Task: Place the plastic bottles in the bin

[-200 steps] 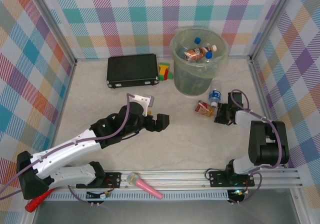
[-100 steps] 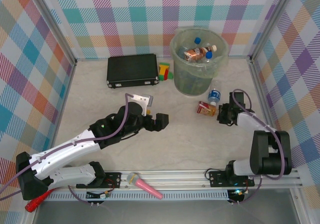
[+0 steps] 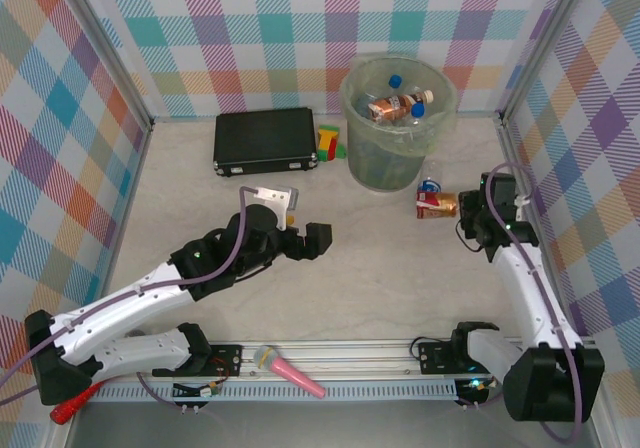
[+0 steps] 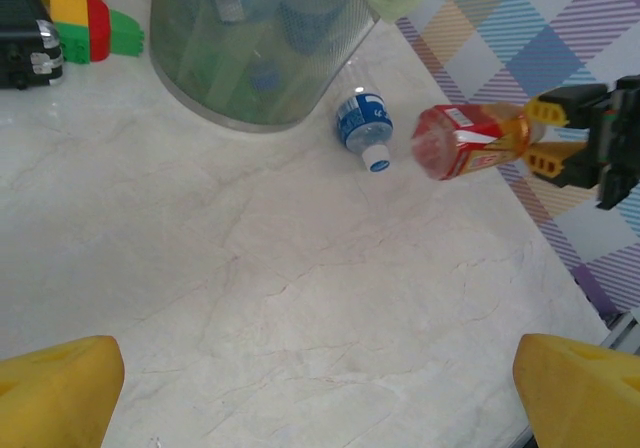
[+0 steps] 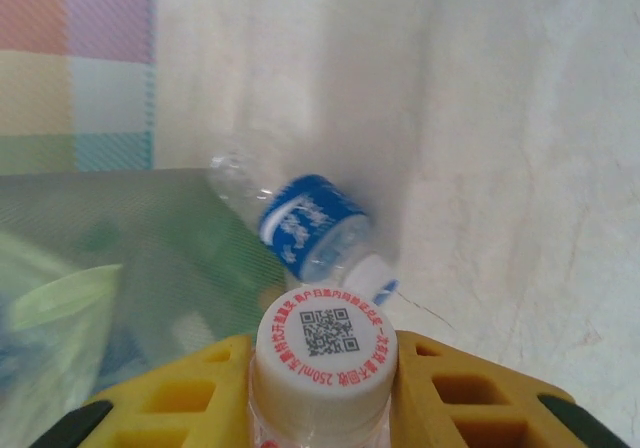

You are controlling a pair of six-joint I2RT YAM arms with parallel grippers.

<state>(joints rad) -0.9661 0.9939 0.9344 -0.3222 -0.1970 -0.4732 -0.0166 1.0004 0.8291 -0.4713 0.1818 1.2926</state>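
My right gripper (image 3: pixel 466 216) (image 5: pixel 325 373) is shut on the white-capped neck of a red-and-gold labelled bottle (image 3: pixel 437 205) (image 4: pixel 465 140) (image 5: pixel 325 338), held off the table just right of the bin. A clear bottle with a blue label (image 3: pixel 430 185) (image 4: pixel 362 128) (image 5: pixel 310 223) lies on the table against the bin's base. The pale-green bin (image 3: pixel 385 163) (image 4: pixel 250 68) (image 5: pixel 90 258) holds several bottles (image 3: pixel 395 103). My left gripper (image 3: pixel 305 226) (image 4: pixel 320 398) hangs open and empty over bare table at the centre.
A flat black case (image 3: pixel 265 140) lies at the back left. Coloured blocks (image 3: pixel 328 141) (image 4: pixel 80 8) sit between it and the bin. A pink microphone-like stick (image 3: pixel 290 371) and a red stick (image 3: pixel 70 406) rest on the near rail. Plaid walls enclose the table.
The right gripper has lifted the red-and-gold labelled bottle off the table and carried it right and back, beside the bin. The left arm shifted only slightly.
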